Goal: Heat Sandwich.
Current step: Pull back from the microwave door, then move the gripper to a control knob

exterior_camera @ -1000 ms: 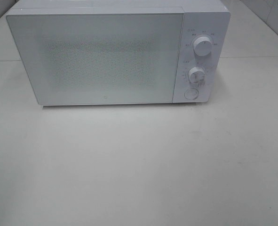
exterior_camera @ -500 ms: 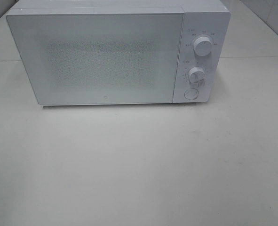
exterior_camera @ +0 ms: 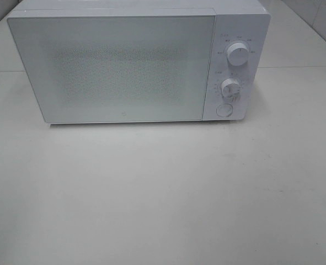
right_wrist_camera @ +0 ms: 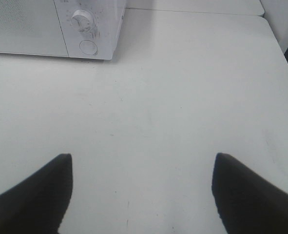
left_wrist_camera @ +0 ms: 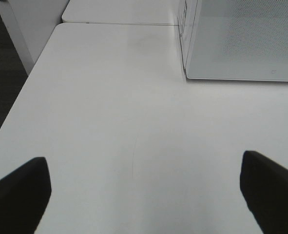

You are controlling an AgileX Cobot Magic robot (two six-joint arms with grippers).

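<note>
The sandwich is out of view in every frame. A white microwave (exterior_camera: pixel 135 63) stands at the back of the table with its door shut; its corner also shows as the microwave (left_wrist_camera: pixel 241 41) in the left wrist view and as the microwave (right_wrist_camera: pixel 56 27) in the right wrist view. My left gripper (left_wrist_camera: pixel 144 195) hangs open over bare table in front of the microwave's left end, nothing between its black fingers (left_wrist_camera: pixel 17 195). Off the microwave's right end my right gripper (right_wrist_camera: pixel 141 190) is open and empty too. Neither arm shows in the exterior high view.
The microwave's right panel carries two round dials (exterior_camera: pixel 238 56) and a round button (exterior_camera: pixel 224 110). The white table (exterior_camera: pixel 163 193) stretches in front of it. The table's left edge (left_wrist_camera: pixel 17 102) and right edge (right_wrist_camera: pixel 280 44) lie near the grippers.
</note>
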